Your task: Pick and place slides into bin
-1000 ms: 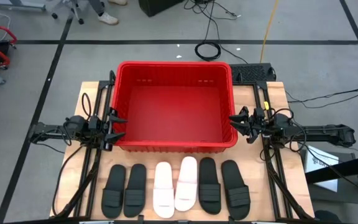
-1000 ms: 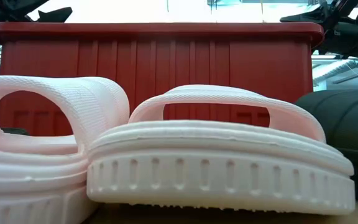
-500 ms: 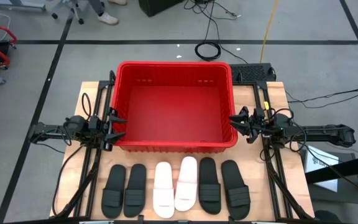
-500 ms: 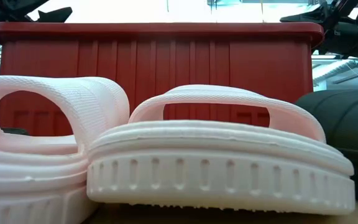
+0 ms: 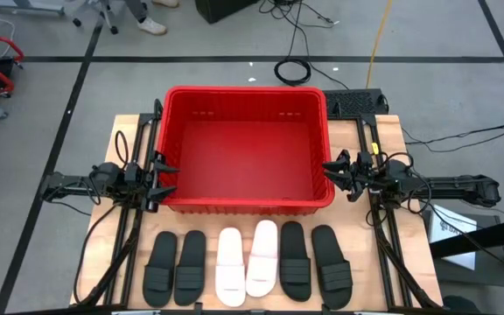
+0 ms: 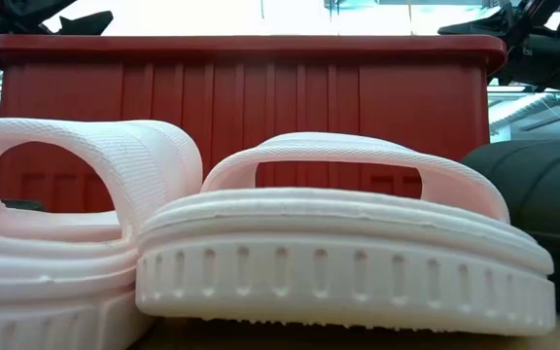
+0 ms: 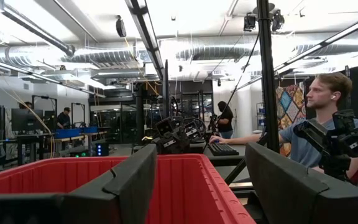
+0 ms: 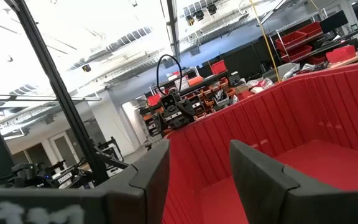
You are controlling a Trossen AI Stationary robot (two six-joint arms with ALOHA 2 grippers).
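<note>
Both dark arms reach inward from opposite sides of the bin (image 5: 246,149). The left claw (image 5: 160,178) hangs spread wide at the bin's left wall, holding nothing. The right claw (image 5: 332,173), parted and empty, hangs at its right wall.

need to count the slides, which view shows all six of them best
The high view: all six slides lie in a row on the table in front of the bin. The low view shows only two white ones and part of a black one; the wrist views show none.
</note>
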